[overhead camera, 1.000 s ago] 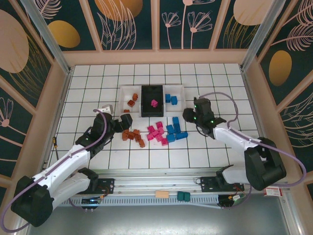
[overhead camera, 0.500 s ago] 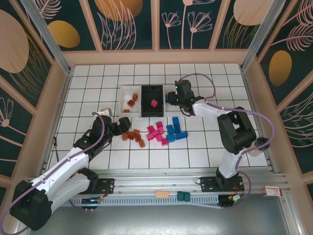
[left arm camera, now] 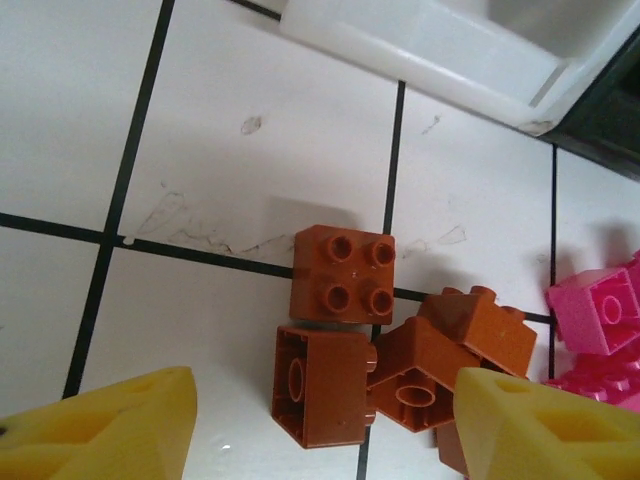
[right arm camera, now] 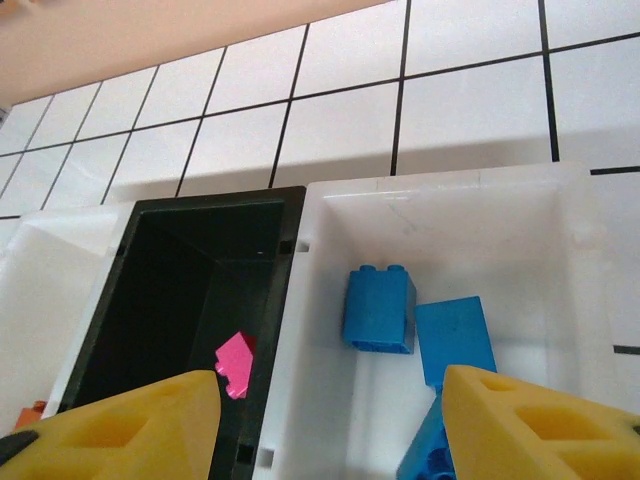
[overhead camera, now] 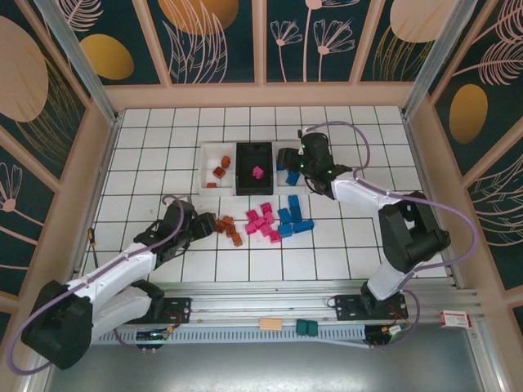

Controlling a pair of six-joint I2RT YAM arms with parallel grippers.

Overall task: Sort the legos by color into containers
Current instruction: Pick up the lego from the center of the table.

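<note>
Left end effector [left arm camera: 320, 425] hung agape, right end effector [right arm camera: 330, 420] too; brown lego [left arm camera: 342, 274] at left's 12 o'clock, judged light, rigid, slick; pinch flat sides.

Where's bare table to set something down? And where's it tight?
Free: the far tile strip between the bins and the back wall; the left tiles beside the bins; the near-right tiles in front of the blue bricks. Crowded: the middle, with brown bricks, pink bricks and blue lying close before the bins.
</note>
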